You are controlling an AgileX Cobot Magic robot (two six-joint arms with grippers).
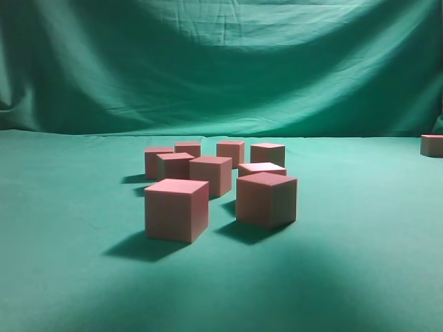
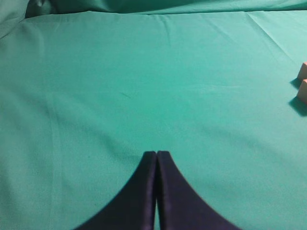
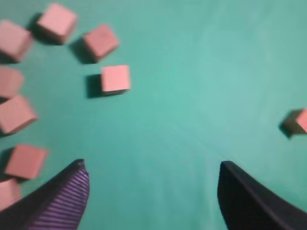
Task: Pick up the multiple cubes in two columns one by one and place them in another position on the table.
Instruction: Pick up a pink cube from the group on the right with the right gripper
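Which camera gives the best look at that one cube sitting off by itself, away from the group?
The right wrist view: the lone cube shows near the right edge, far from the group. The exterior view shows it small and cut off at the right edge. The left wrist view only catches two group cubes.

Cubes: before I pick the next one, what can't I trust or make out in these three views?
- Exterior view: rear cubes are partly hidden behind the front ones; neither gripper shows.
- Exterior view: the lone cube is cut by the right edge.
- Left wrist view: two cubes clipped at the right edge.
- Right wrist view: motion blur; left-edge cubes cropped, so the count is uncertain.
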